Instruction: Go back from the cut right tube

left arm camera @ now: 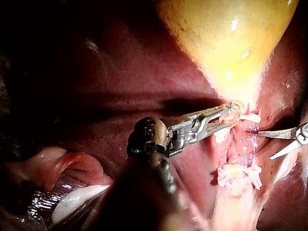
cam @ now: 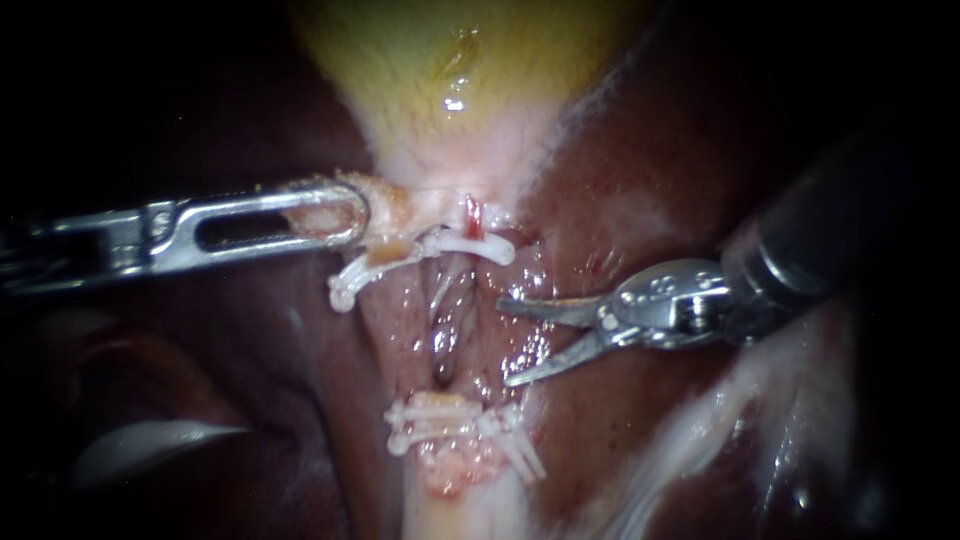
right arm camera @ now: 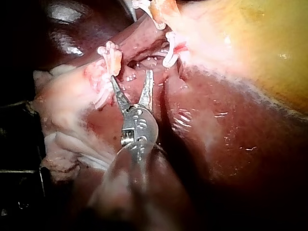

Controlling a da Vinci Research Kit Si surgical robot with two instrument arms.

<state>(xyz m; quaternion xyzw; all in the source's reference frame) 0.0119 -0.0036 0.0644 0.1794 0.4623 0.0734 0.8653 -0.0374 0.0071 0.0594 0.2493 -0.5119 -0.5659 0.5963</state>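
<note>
Two instruments are seen. The left end effector (cam: 335, 212) is clenched on the neck of the gallbladder (cam: 450, 60). The cut tube (cam: 445, 320) lies between two clip clusters (cam: 440, 425), its long axis running away from the gallbladder. The right end effector (cam: 506, 342) is released just beside it.

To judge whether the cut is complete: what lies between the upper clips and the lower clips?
In the endoscope view, wet glistening tissue lies between the upper clips and lower clips; the right instrument, jaws open, sits at its edge.
</note>
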